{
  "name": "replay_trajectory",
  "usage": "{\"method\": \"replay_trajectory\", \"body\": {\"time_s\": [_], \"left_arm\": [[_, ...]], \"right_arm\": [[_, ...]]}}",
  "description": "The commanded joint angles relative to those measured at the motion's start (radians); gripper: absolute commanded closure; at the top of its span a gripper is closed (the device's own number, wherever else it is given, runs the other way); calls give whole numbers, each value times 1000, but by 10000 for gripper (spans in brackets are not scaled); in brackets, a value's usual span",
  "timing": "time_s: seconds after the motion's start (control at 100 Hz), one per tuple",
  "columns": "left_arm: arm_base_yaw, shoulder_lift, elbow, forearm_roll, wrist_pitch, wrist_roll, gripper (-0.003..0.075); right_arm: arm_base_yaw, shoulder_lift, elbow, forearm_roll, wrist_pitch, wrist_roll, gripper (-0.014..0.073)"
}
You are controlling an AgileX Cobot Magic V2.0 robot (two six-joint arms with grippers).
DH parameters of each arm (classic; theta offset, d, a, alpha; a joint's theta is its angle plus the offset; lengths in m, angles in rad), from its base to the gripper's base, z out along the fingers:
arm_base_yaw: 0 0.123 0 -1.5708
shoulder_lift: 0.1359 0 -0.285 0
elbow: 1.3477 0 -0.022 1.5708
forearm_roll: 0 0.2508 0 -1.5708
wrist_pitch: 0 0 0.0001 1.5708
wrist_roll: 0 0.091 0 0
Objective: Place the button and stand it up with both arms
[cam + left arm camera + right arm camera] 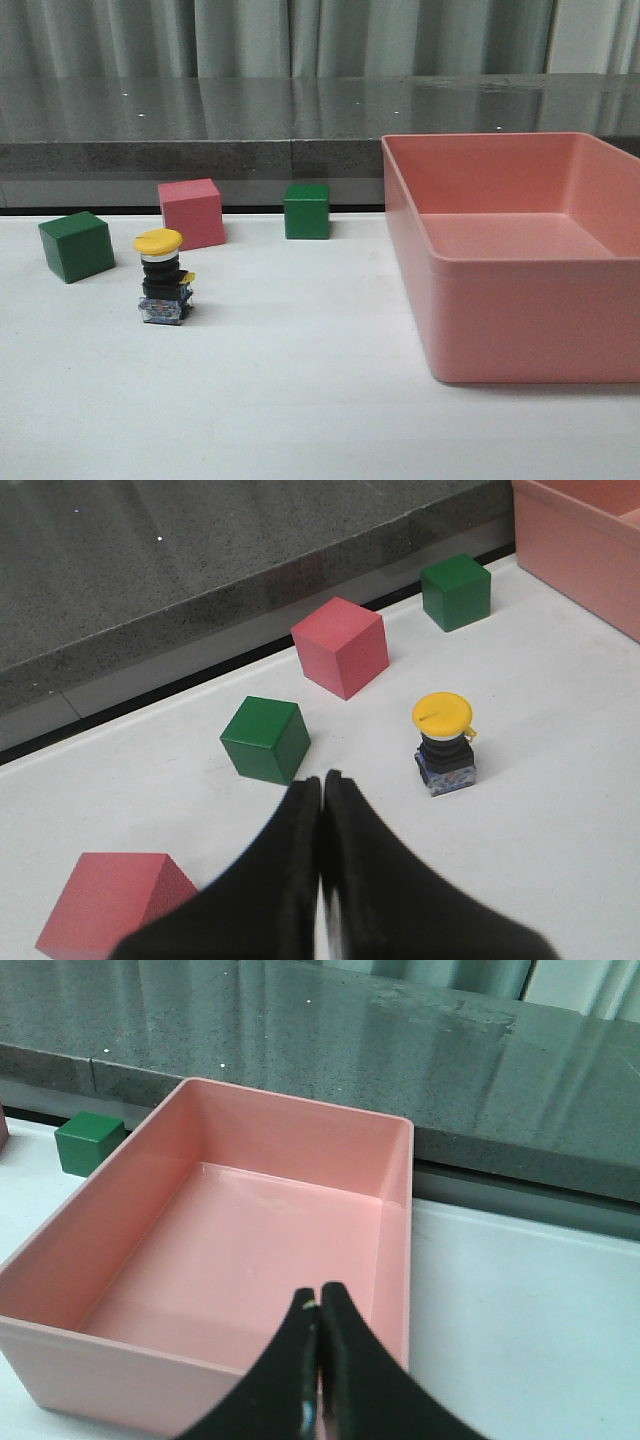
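Note:
The button (163, 280) stands upright on the white table, yellow cap on top, black body, blue base down. It also shows in the left wrist view (444, 743). My left gripper (321, 780) is shut and empty, set back from the button with a gap of table between them. My right gripper (319, 1297) is shut and empty, above the near wall of the pink bin. Neither arm shows in the front view.
A large empty pink bin (520, 262) fills the right side (60, 1360). A green cube (76, 245), a pink cube (191, 212) and a second green cube (306, 210) stand behind the button. Another pink cube (110, 900) lies near my left gripper. A grey ledge (200, 150) runs along the back.

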Motion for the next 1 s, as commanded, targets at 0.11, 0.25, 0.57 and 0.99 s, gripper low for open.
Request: {"method": "replay_trajectory", "body": {"time_s": [0.11,0.25,0.57,0.99], "left_arm": [[2,-192,84,-50,-84,-1,740],[2,-266,115,-155,-84,-1,740],[2,-269,122,-155,-84,-1,740],[4,-317,127,108,-92,-182,740]], "right_arm": [[-8,8,-27,7,-73,1,670],[-8,8,-27,7,-73,1,670],[-8,8,-27,7,-73,1,670],[-8,8,-27,7,-73,1,670]]}}
